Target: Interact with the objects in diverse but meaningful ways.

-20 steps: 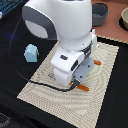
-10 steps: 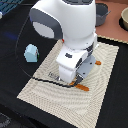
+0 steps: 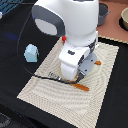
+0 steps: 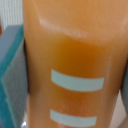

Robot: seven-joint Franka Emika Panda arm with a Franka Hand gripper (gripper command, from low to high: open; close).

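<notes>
In the wrist view a yellow-orange block point(image 4: 75, 60) with pale stripes fills almost the whole picture, very close to the camera. In the exterior view the block is hidden under the arm. My gripper point(image 3: 76, 74) points down over the middle of the woven placemat point(image 3: 45, 87), and its fingers are hidden by the white wrist. Orange-handled cutlery point(image 3: 80, 86) lies on the mat just beside the gripper, with another orange handle point(image 3: 97, 63) behind it. The pale-blue house-shaped box point(image 3: 31, 52) stands off the mat at the exterior view's left. A red spot point(image 3: 64, 38) peeks out behind the arm.
A grey pot point(image 3: 103, 13) and a round tan bowl point(image 3: 124, 19) sit at the back on the exterior view's right. A black cable point(image 3: 22, 55) loops from the arm past the blue box. The table around the mat is black.
The arm has shifted only slightly over the placemat. The blue box and the cutlery have not moved.
</notes>
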